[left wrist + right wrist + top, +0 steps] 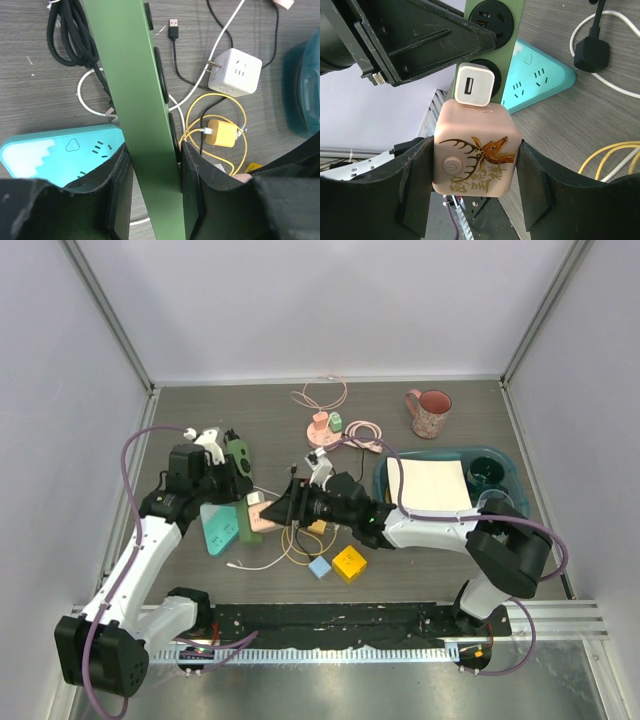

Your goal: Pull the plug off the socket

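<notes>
A tall green power strip (240,492) is held off the table between my left gripper's pads; in the left wrist view the strip (135,100) fills the gap of the left gripper (152,167). My right gripper (287,508) is shut on a pink cube socket (475,145) with a deer print and a power button. A white USB charger plug (475,86) sits in a round outlet of the green strip (497,30), right next to the cube.
A teal power strip (217,528) lies under the green one. Nearby lie a white cube socket (235,71), a yellow charger (221,132) with yellow cable, a black plug (591,50), yellow (349,562) and blue (320,567) blocks, a teal tray (510,465) and a mug (430,412).
</notes>
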Controlling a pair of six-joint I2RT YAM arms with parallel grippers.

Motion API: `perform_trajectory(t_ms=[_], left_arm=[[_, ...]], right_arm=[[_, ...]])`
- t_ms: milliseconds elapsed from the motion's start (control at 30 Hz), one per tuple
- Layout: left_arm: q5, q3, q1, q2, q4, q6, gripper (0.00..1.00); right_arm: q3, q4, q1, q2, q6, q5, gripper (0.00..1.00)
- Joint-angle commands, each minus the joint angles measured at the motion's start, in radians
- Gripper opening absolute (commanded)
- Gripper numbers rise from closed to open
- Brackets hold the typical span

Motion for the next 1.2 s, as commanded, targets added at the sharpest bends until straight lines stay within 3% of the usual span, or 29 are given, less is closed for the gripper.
perform_trajectory(t_ms=[0,167,467,700,833,933,1167], left_arm=[[-0.186,0.032,0.034,-0.008,0.016,0.144,0.00],[-0.181,0.038,0.033,0.006,0.012,0.144,0.00],[-0.215,0.038,0.007,0.025,0.002,0.154,0.00],[-0.242,0.044,-0.007,0.043,-0.014,0.159,0.00],[-0.242,0.046,-0.007,0.042,-0.014,0.162,0.00],[-0.242,0.046,-0.007,0.048,-0.015,0.165,0.00],[-0.181,0.026,-0.006,0.074,0.133,0.177,0.00]], right_arm=[[-0.047,0.127,-0.081,-0.129,-0.040,-0.075,0.01],[-0.072,0.149,-0.085,-0.123,-0.012,-0.097,0.01],[0.211,-0.210,-0.008,-0.062,-0.165,0.040,0.01],[0.056,-0.059,-0.089,-0.142,-0.060,-0.054,0.01],[-0.108,0.114,-0.111,-0.160,0.028,-0.089,0.01],[-0.133,0.208,-0.111,-0.151,0.057,-0.112,0.01],[0.033,0.033,-0.117,-0.085,-0.102,-0.095,0.01]])
